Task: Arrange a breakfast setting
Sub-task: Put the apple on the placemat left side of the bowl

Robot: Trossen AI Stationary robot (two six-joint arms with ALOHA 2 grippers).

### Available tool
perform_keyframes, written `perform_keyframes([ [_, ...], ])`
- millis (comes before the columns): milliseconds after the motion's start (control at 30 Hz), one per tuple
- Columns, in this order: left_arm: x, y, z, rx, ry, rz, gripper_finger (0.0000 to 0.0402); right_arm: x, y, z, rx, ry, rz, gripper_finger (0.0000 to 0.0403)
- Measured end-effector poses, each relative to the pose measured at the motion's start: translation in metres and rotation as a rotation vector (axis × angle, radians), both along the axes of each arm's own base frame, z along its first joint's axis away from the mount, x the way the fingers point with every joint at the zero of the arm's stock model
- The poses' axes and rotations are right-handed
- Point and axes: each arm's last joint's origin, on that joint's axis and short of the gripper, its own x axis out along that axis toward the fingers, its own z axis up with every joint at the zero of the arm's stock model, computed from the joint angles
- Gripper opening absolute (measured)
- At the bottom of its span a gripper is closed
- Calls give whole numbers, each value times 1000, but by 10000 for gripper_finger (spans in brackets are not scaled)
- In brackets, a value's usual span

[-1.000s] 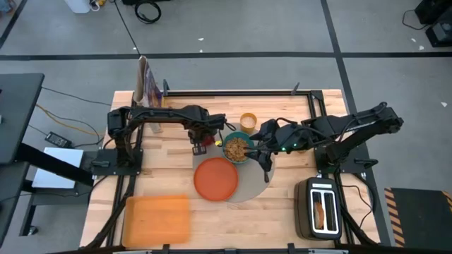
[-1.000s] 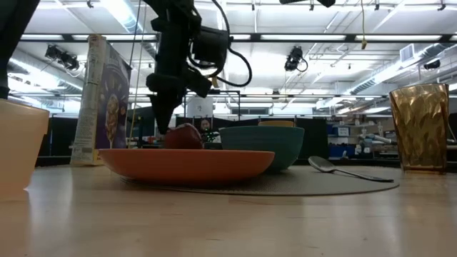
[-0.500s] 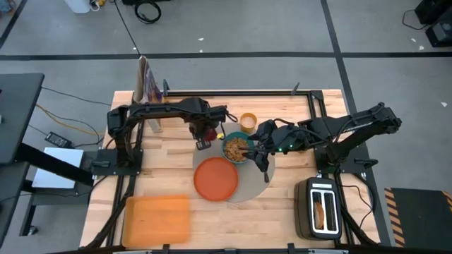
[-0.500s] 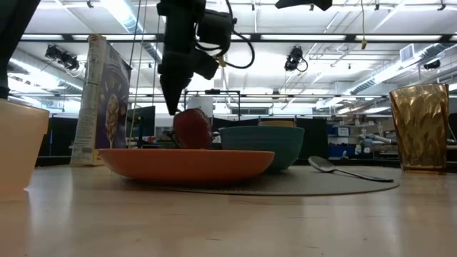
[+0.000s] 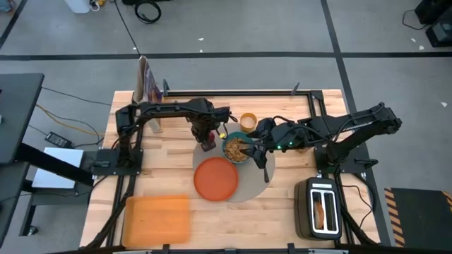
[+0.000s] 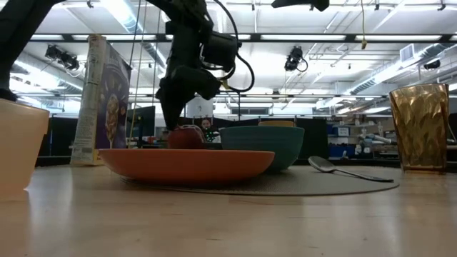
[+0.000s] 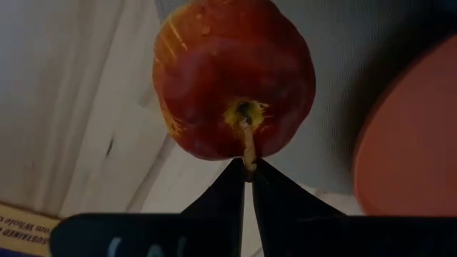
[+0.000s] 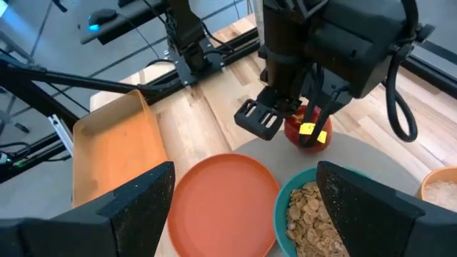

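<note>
1. Apple (image 7: 233,78) sits at the placemat's (image 5: 258,185) edge, beside the plate (image 5: 216,179), directly under the left end effector (image 7: 248,171), whose fingers are pinched together on its stem.
2. Bowl (image 5: 239,147) on the placemat holds cereal flakes; the right end effector (image 5: 248,149) hovers over it, fingers spread wide.
3. Cup (image 5: 248,121) stands on the desk (image 5: 169,169) behind the bowl; it holds something pale and grainy.
4. Spoon (image 6: 346,170) lies on the placemat beside the bowl.
5. Toaster (image 5: 322,209) holds a bagel half (image 5: 323,210).
</note>
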Motion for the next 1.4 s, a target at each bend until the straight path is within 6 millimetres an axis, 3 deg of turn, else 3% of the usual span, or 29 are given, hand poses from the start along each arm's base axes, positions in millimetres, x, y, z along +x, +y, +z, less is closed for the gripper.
perform_keyframes([
  [267, 3, 2, 0, 16, -28, 13, 33, -1, 6, 0, 22, -3, 10, 348],
  [667, 7, 3, 0, 28, -67, 19, 102, -1, 6, 0, 21, -1, 12, 348],
  [933, 10, 4, 1, 41, -115, 4, 107, -1, 6, 0, 23, 1, 19, 348],
  [1400, 22, 15, 35, 84, -242, -20, 107, -2, 7, -1, 34, 5, 38, 348],
])
